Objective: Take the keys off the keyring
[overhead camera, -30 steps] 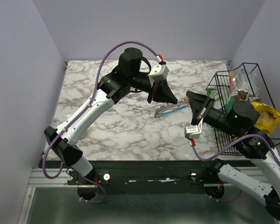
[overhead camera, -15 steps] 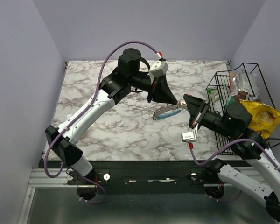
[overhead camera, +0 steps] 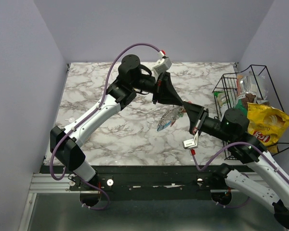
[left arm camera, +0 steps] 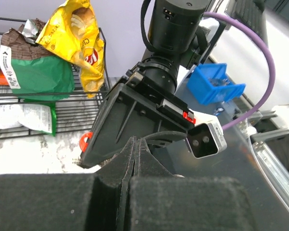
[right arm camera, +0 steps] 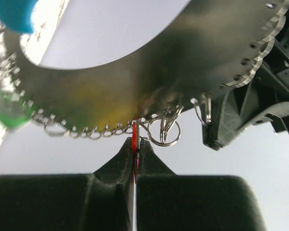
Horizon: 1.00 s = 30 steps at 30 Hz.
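Note:
The keyring (overhead camera: 167, 119) hangs above the marble table between both grippers, with its blue part lowest. In the right wrist view it is a big dark grey loop (right arm camera: 149, 72) with a blue section (right arm camera: 12, 12), small wire rings along its edge and a green key (right arm camera: 5, 113). My left gripper (overhead camera: 177, 100) is shut on the ring's edge, and its fingers (right arm camera: 236, 115) show at the right of that view. My right gripper (overhead camera: 188, 109) is shut on a red key (right arm camera: 134, 139) that still hangs on the ring. In the left wrist view the left gripper (left arm camera: 135, 147) is shut, with the red key (left arm camera: 85, 140) beyond it.
A black wire basket (overhead camera: 279, 137) with snack bags, including a yellow chip bag (overhead camera: 267, 127), stands at the table's right edge. It also shows in the left wrist view (left arm camera: 48, 108). A blue bin (left arm camera: 214, 82) sits off the table. Grey walls close in the sides.
My right gripper has moved left to the ring and now pinches the red key. The left gripper has turned slightly, and the ring has swung to hang down and left.

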Each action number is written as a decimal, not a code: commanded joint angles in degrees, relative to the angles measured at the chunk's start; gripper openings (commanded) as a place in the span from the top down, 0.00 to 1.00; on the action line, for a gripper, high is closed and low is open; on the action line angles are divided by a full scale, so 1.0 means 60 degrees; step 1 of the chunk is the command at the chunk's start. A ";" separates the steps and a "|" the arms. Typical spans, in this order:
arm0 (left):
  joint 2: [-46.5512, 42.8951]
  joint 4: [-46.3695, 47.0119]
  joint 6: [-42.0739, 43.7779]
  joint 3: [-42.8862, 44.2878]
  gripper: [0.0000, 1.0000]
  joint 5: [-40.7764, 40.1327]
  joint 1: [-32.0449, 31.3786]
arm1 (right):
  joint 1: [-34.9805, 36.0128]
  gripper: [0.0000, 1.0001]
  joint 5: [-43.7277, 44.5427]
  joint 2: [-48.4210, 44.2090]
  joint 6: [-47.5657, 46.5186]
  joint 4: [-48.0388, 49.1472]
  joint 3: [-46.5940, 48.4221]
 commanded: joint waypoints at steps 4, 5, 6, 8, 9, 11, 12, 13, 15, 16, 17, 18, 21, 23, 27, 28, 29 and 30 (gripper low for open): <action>-0.0281 0.2448 -0.1655 -0.0530 0.78 0.0368 0.0347 | 0.0029 0.99 0.0047 0.0014 -0.1832 0.0746 0.0616; -0.0295 0.2419 -0.1553 -0.0544 0.74 0.0383 0.0391 | 0.0029 0.99 0.0076 0.0043 -0.1657 0.0776 0.0704; -0.0339 0.2375 -0.1494 -0.0588 0.72 0.0398 0.0406 | 0.0043 0.99 0.0091 0.0044 -0.1583 0.0790 0.0792; -0.0354 0.1966 -0.1057 -0.0589 0.67 0.0354 0.0450 | 0.0044 0.99 0.0179 0.0102 -0.1335 0.0849 0.1055; -0.0383 0.1761 -0.0880 -0.0530 0.63 0.0339 0.0479 | 0.0029 0.99 0.0194 0.0117 -0.1231 0.0864 0.1158; -0.0398 0.0957 -0.0368 -0.0428 0.61 0.0281 0.0479 | 0.0044 0.99 0.0223 0.0146 -0.1114 0.0878 0.1363; -0.0398 0.0634 0.0244 -0.0268 0.60 0.0223 0.0479 | 0.0044 0.99 0.0209 0.0146 -0.0997 0.0864 0.1407; -0.0398 0.0008 0.0511 -0.0194 0.59 0.0178 0.0479 | 0.0058 0.99 0.0194 0.0146 -0.0938 0.0864 0.1451; -0.0384 -0.0436 0.0951 0.0040 0.56 0.0105 0.0465 | 0.0044 0.99 0.0165 0.0161 -0.0807 0.0718 0.1569; -0.0369 -0.0946 0.1403 0.0114 0.55 0.0047 0.0450 | 0.0044 0.99 0.0136 0.0161 -0.0762 0.0659 0.1598; -0.0383 -0.1226 0.1712 0.0231 0.54 -0.0012 0.0435 | 0.0044 0.99 0.0135 0.0161 -0.0747 0.0659 0.1598; -0.0340 -0.1563 0.1990 0.0435 0.52 -0.0027 0.0392 | 0.0044 0.99 0.0121 0.0161 -0.0660 0.0644 0.1613; -0.0252 -0.2560 0.2900 0.0889 0.50 -0.0115 0.0201 | 0.0043 0.99 0.0091 0.0205 -0.0222 0.0659 0.1744; -0.0208 -0.2869 0.3149 0.1066 0.49 -0.0100 0.0084 | 0.0043 0.99 0.0149 0.0307 -0.0030 0.0659 0.1818; -0.0091 -0.3425 0.3749 0.1476 0.48 -0.0071 -0.0135 | 0.0044 0.99 0.0121 0.0395 0.0365 0.0659 0.1949; -0.0061 -0.3775 0.3910 0.1520 0.48 -0.0086 -0.0180 | 0.0044 0.99 0.0106 0.0410 0.0381 0.0659 0.1993; -0.0061 -0.3909 0.4086 0.1550 0.48 -0.0129 -0.0238 | 0.0044 0.99 0.0092 0.0424 0.0424 0.0659 0.2008; -0.0047 -0.4069 0.4291 0.1579 0.48 -0.0130 -0.0340 | 0.0058 0.99 0.0106 0.0453 0.0541 0.0644 0.2052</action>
